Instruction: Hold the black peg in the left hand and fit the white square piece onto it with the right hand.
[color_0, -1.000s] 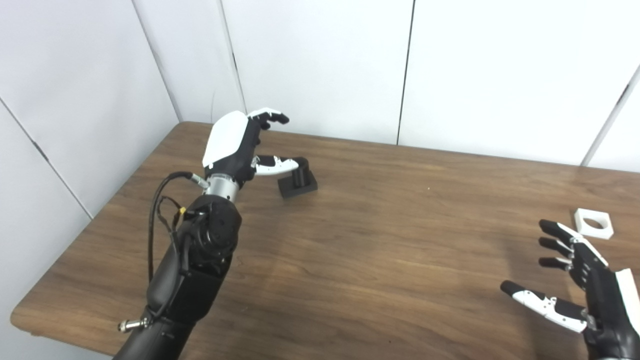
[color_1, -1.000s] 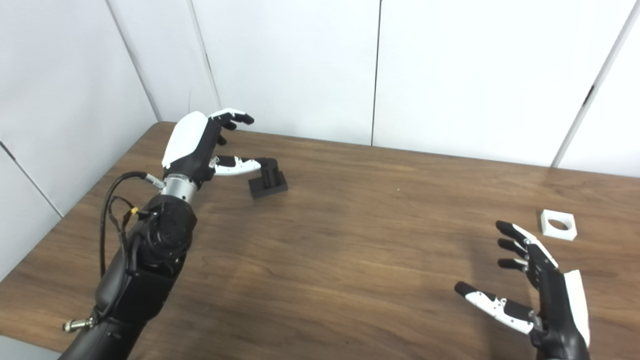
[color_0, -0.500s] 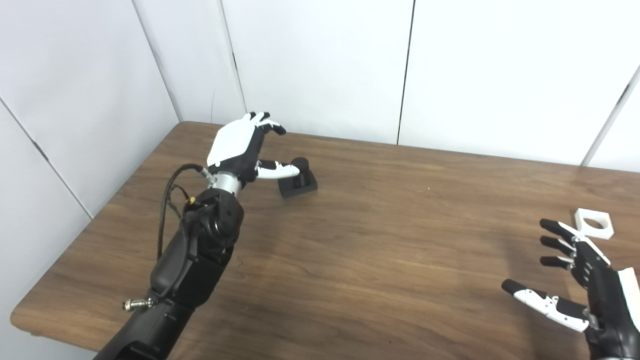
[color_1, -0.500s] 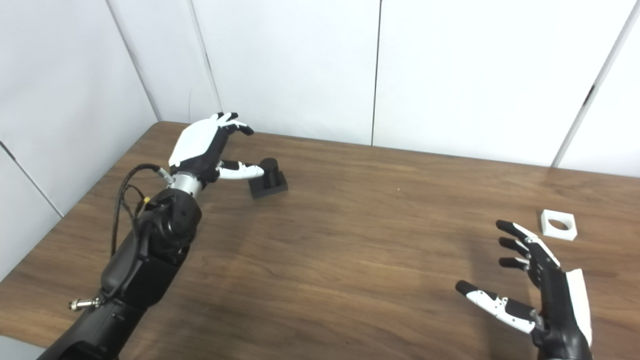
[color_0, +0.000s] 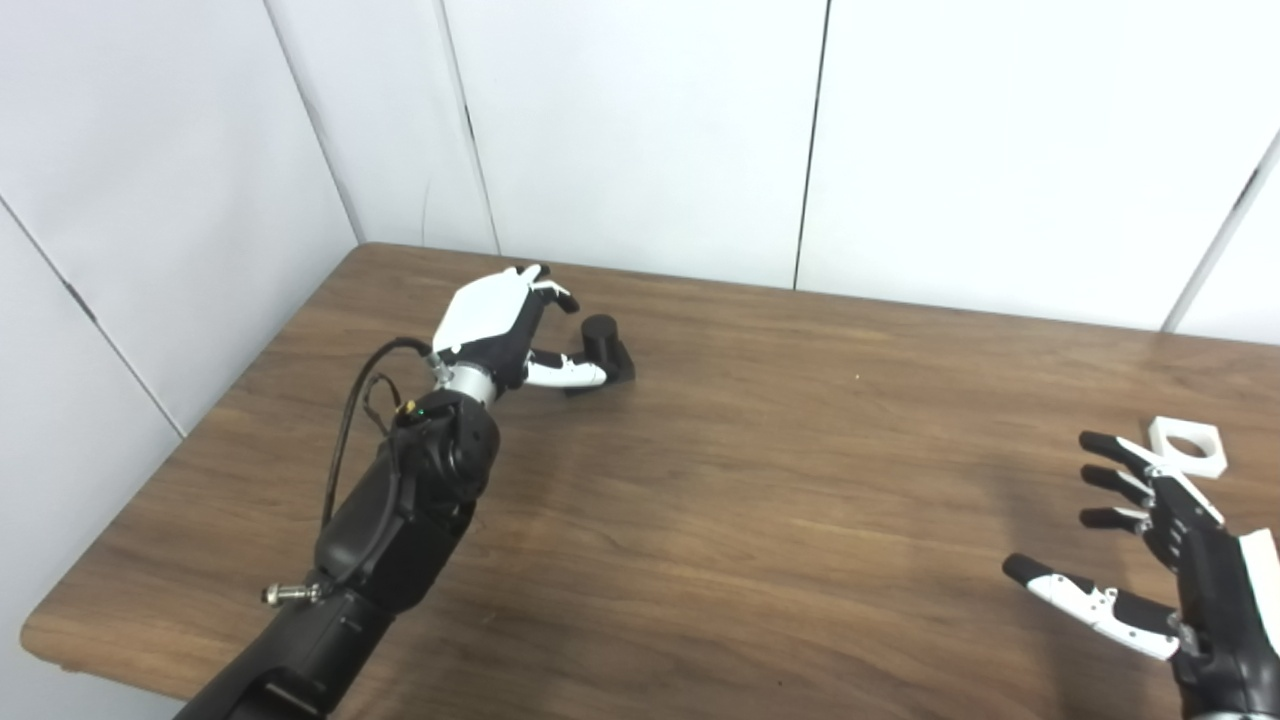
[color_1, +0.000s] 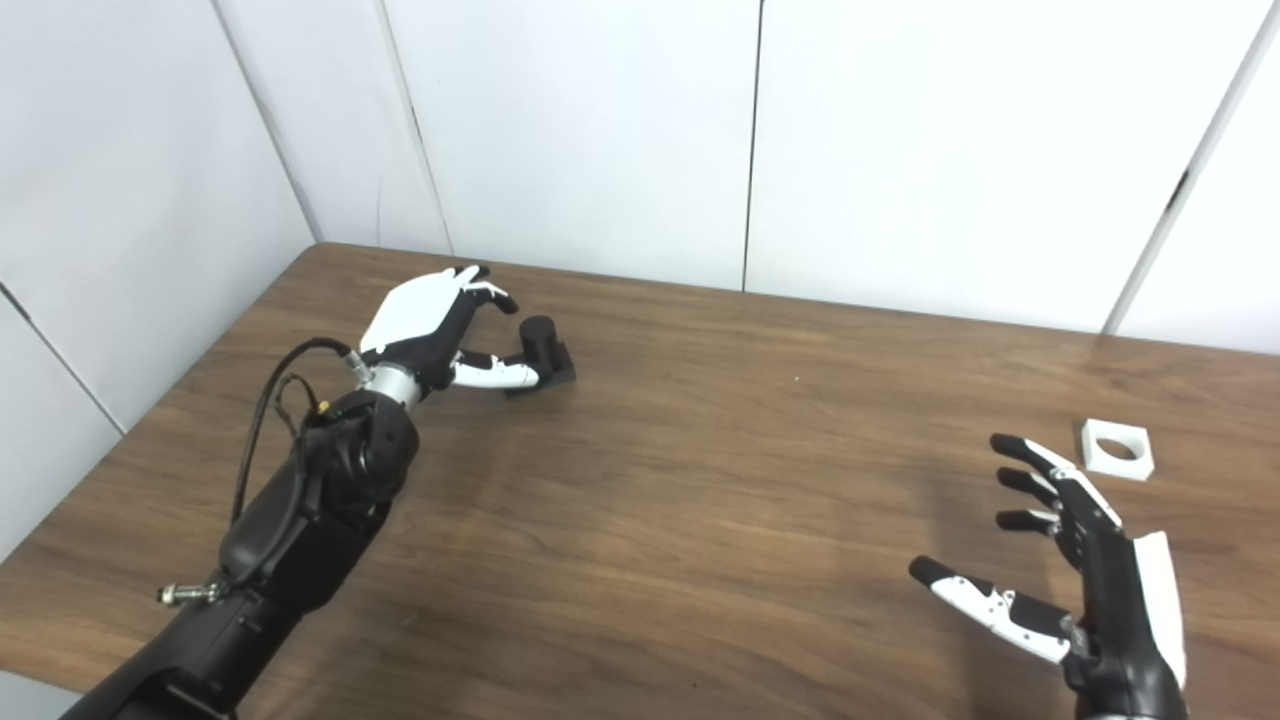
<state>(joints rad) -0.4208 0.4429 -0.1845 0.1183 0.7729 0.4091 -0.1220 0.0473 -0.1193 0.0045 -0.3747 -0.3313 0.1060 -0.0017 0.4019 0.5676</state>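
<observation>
Black peg (color_0: 601, 336): upright, far left of counter (color_0: 760, 480). Left hand (color_0: 500, 325) open just left of it; close squarely on the base. White square piece (color_0: 1187, 446): far right, beyond open right hand (color_0: 1170, 560).

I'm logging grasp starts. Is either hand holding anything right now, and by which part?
Nothing is held. The left hand is open beside the black peg, not closed; the right hand is open, short of the white square piece.
</observation>
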